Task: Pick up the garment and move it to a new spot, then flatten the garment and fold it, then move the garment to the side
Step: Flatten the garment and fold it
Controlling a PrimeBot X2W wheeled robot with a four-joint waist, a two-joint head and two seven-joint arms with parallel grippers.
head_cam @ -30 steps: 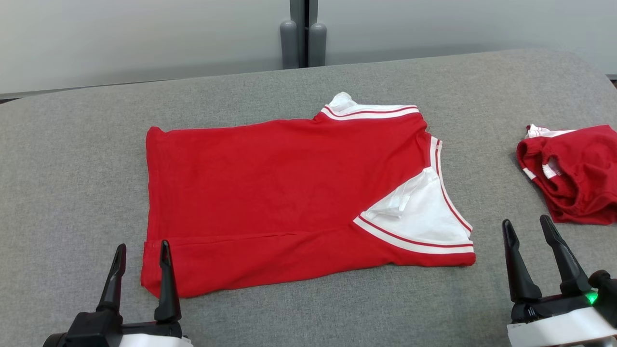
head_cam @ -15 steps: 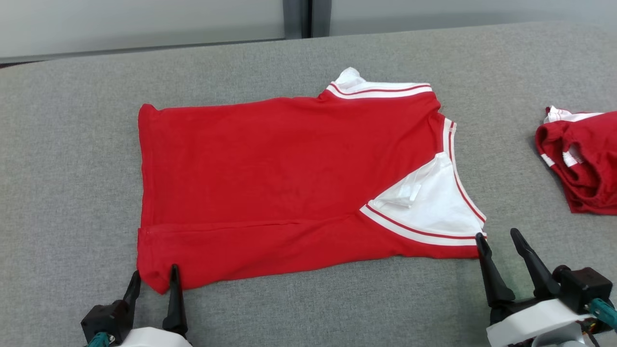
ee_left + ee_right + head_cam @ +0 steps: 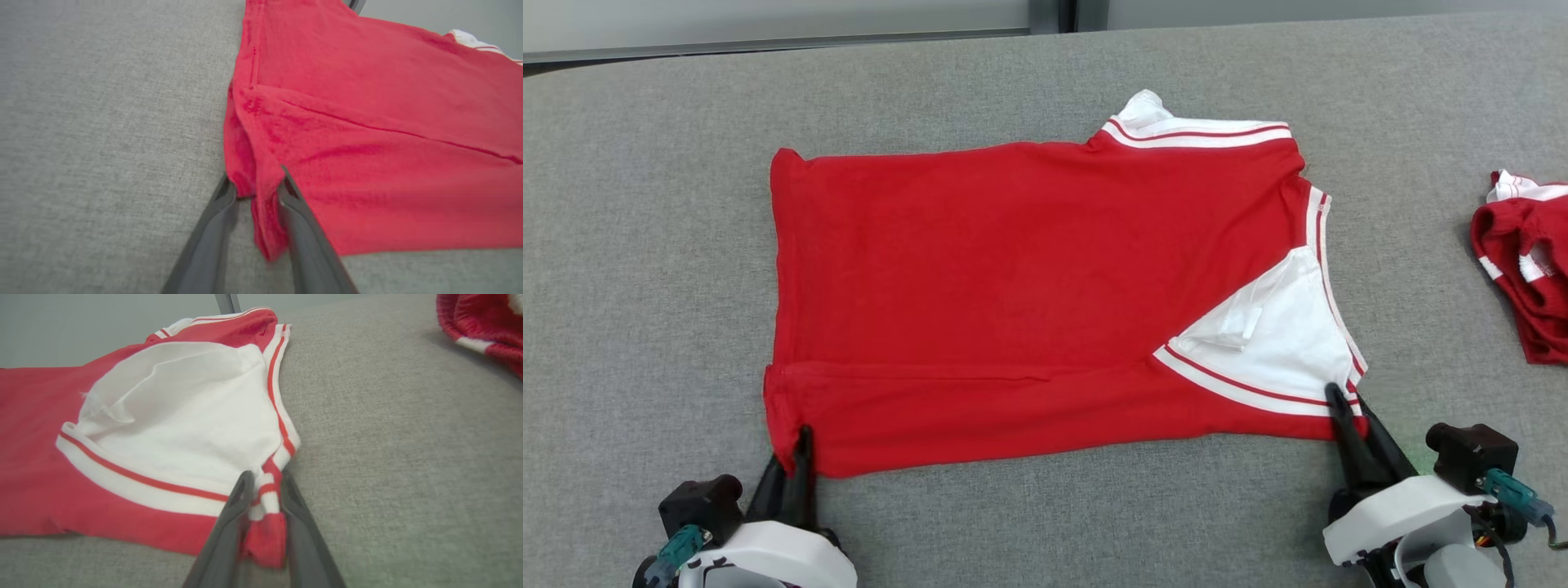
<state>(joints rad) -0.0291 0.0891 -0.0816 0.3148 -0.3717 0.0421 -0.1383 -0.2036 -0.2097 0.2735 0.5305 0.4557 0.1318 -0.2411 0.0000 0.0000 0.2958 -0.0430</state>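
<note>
Gripping the red, white-trimmed cotton shirt [image 3: 1013,278] lying flat on the grey fabric desk [image 3: 645,245].
Clamped at near hem corner by left end effector [image 3: 255,179], at near collar corner by right end effector [image 3: 1343,402]; lift both evenly, edge taut.

The garment [image 3: 388,122] corner pinched between the left gripper's [image 3: 255,175] jaws is blurred, likewise the striped corner between the right gripper's [image 3: 266,474] jaws; beyond these, a second red garment [image 3: 482,322] is edge-cropped.
</note>
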